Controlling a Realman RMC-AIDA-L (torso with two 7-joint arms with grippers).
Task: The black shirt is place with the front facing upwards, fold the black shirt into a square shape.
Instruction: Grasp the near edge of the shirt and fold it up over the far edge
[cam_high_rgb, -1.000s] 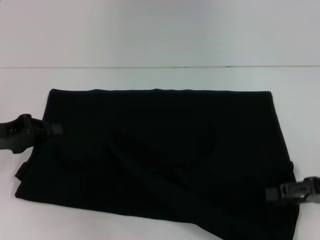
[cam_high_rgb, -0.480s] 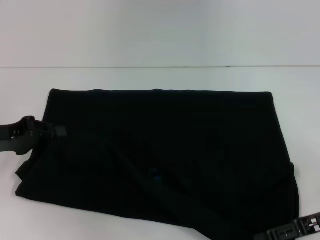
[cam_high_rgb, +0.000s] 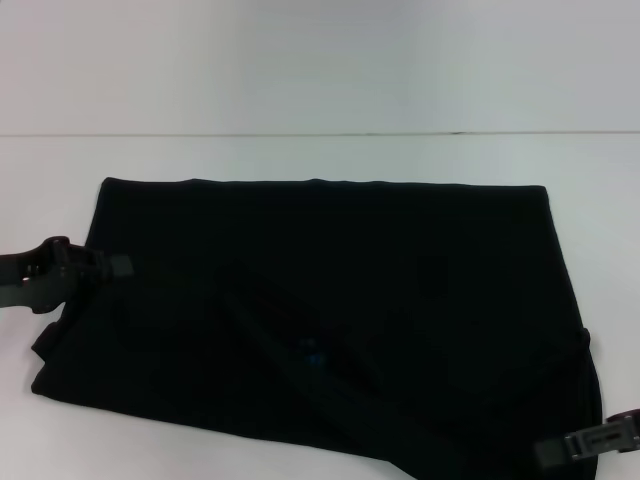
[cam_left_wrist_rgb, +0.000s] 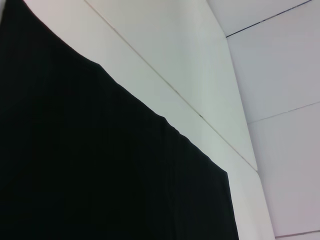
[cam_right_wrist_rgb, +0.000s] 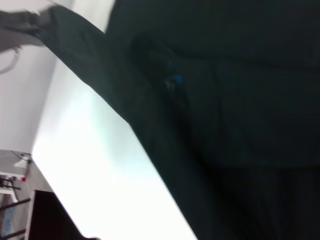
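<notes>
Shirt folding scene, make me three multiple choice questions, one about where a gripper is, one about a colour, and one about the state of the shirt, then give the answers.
1. Where is the left gripper?
A. At the shirt's left edge
B. Above the shirt's middle
C. On the far side of the table

2. What colour is the small label showing on the shirt?
A. Red
B. Blue
C. Yellow

3. What state is the shirt in?
A. Hanging in the air
B. Rolled into a ball
C. Lying on the table with folded layers

Answers: 1 A, the head view shows it at the shirt's left edge, while the right gripper is at the near right corner. 2 B, a blue spot shows near the middle. 3 C, the cloth lies flat with overlapping layers.
</notes>
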